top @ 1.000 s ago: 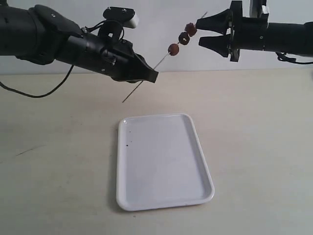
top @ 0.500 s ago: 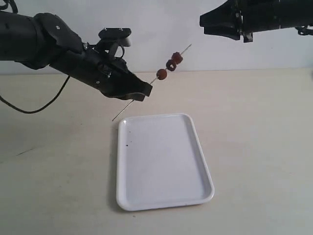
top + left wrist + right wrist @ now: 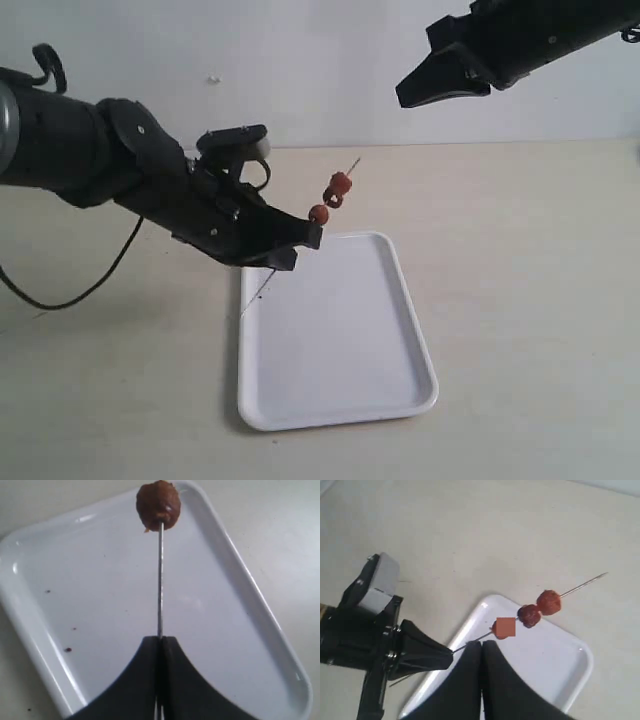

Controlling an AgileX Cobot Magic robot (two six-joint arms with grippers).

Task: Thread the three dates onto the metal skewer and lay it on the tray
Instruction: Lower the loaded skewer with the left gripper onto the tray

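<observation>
Lowered toward the tray (image 3: 410, 395), your left gripper (image 3: 310, 236) pinches the metal skewer (image 3: 160, 590), three dates (image 3: 529, 615) threaded; your right gripper (image 3: 410, 93) is pressed together, empty. Next, lay it flat.

my pale beige desk (image 3: 530, 300) carries a white tray (image 3: 340, 340), lying flat near its middle, long sides running near to far.

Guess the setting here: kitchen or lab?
Probably a lab bench, not a kitchen: plain beige table, blank white wall, and a white tray under a skewer of dates in the robot's left gripper.
</observation>
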